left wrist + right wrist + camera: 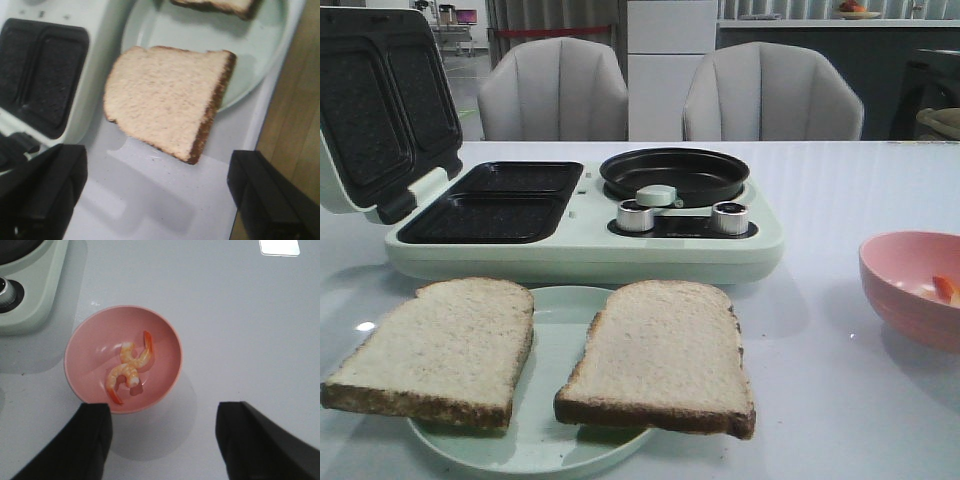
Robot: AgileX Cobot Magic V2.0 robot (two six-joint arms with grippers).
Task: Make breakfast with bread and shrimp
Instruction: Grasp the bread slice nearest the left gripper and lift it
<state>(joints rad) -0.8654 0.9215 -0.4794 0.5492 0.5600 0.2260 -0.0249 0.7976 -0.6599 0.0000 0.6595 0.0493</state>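
Shrimp [945, 289] mostly hidden by bowl [900, 285].

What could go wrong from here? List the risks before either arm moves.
Both bread slices overhang the plate, so a grip at an edge might tip one off. The shrimp lie curled together in the pink bowl; the right gripper may lift both or nudge the bowl.

Two curled shrimp [129, 369] touching in a pink bowl [165, 340], open right gripper [164, 440] above its rim.
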